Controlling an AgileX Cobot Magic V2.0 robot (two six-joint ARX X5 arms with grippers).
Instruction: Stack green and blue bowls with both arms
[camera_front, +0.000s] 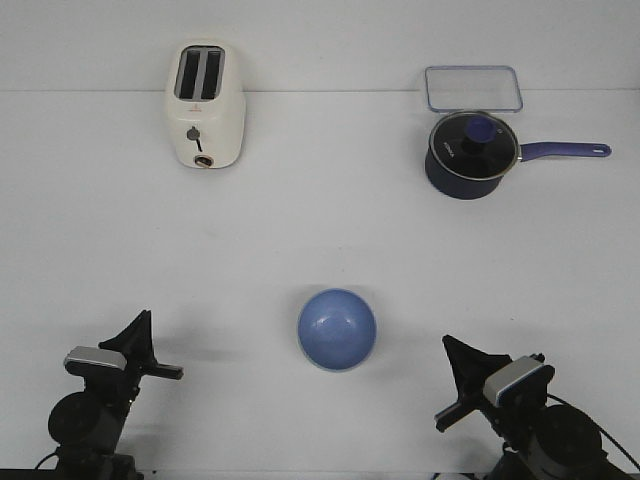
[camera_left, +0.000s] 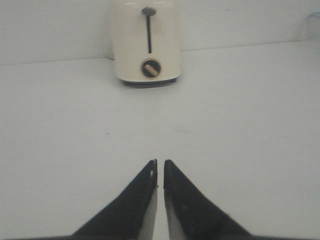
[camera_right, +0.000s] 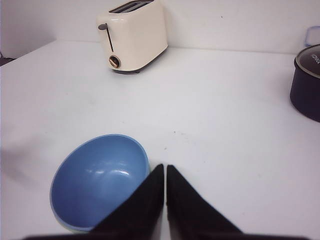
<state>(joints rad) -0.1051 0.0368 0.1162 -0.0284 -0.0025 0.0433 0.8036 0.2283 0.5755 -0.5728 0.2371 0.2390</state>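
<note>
The periwinkle blue bowl (camera_front: 337, 328) stands upright on the white table, front centre, between my two arms. A thin pale green edge (camera_right: 64, 224) shows under its rim, so the green bowl appears nested beneath it and is otherwise hidden. The blue bowl also shows in the right wrist view (camera_right: 97, 180), just beside my right fingers. My left gripper (camera_front: 144, 318) is shut and empty at the front left, well apart from the bowl; in the left wrist view (camera_left: 160, 162) it points toward the toaster. My right gripper (camera_front: 448, 343) is shut and empty at the front right (camera_right: 165, 167).
A cream toaster (camera_front: 205, 105) stands at the back left. A dark navy saucepan (camera_front: 468, 153) with a glass lid and a long handle pointing right stands at the back right. A clear rectangular container (camera_front: 473, 88) lies behind it.
</note>
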